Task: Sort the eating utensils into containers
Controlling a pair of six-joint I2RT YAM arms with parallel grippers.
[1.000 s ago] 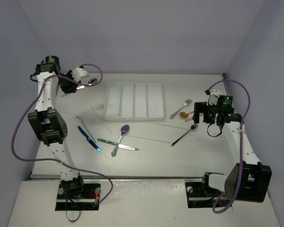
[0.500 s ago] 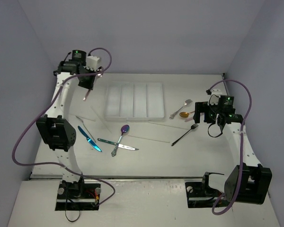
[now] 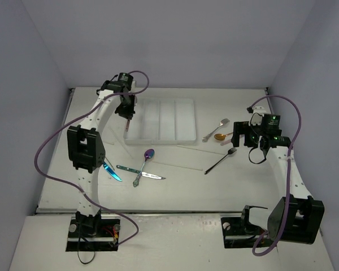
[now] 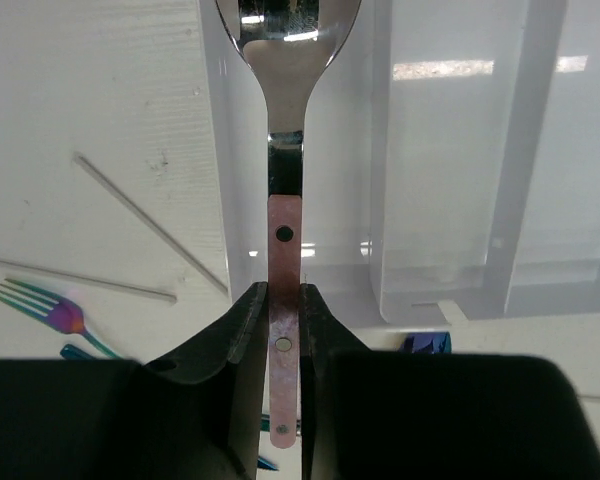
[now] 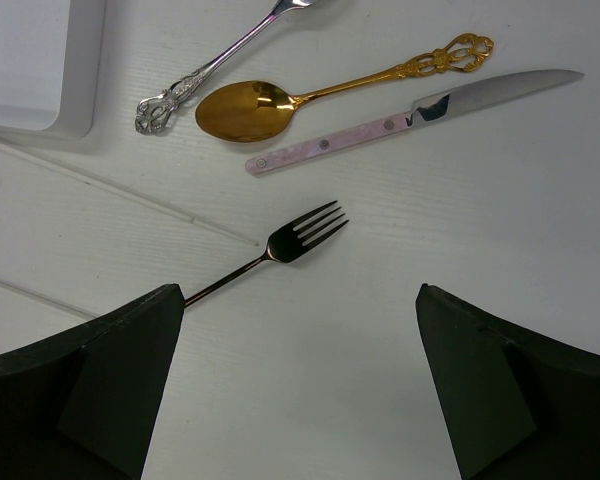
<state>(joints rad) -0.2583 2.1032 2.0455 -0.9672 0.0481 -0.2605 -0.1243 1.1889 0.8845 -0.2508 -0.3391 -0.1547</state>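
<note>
My left gripper (image 4: 280, 295) is shut on the pink handle of a silver spoon (image 4: 285, 120), whose bowl points away from me. It hangs over the leftmost compartment of the white tray (image 4: 450, 180). From above, the left gripper (image 3: 126, 112) sits at the left end of the tray (image 3: 158, 141). My right gripper (image 5: 298, 290) stands open above the table, just short of a black fork (image 5: 280, 245). Beyond the fork lie a gold spoon (image 5: 250, 108), an ornate silver fork (image 5: 200, 75) and a pink-handled knife (image 5: 420, 110).
In front of the tray lie a purple spoon (image 3: 145, 162) crossed over a silver knife (image 3: 140, 173), a blue knife (image 3: 111, 170) and thin pale sticks (image 3: 178, 166). An iridescent fork (image 4: 40, 300) lies left of the tray. The black fork (image 3: 220, 161) lies right of centre.
The left arm has swung right from the table's back left corner to over the tray's left compartment, with the spoon in its grip. The right arm has stayed put.
</note>
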